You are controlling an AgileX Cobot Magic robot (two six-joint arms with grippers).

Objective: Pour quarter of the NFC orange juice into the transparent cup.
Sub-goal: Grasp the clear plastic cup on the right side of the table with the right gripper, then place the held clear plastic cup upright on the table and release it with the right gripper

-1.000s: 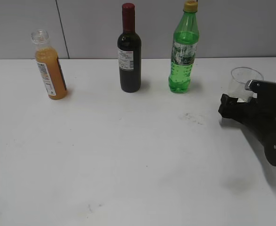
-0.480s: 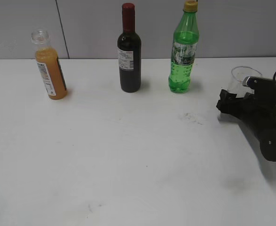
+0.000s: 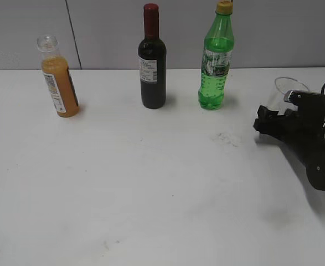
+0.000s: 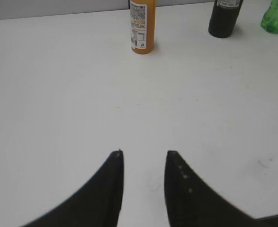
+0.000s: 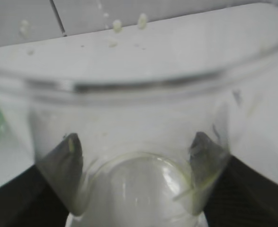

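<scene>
White tabletop (image 3: 151, 183) meets a grey wall along its far edge. Orange juice bottle (image 3: 58, 77) stands upright, uncapped, near the far left corner, with a wine bottle (image 3: 151, 58) and green soda bottle (image 3: 216, 56) further right. Clear cup (image 3: 284, 95) stands near the right edge; right gripper (image 5: 138, 158) has one finger on each side of it, though contact cannot be confirmed. Left gripper (image 4: 143, 161) hovers over bare tabletop, fingers spread, holding nothing.
</scene>
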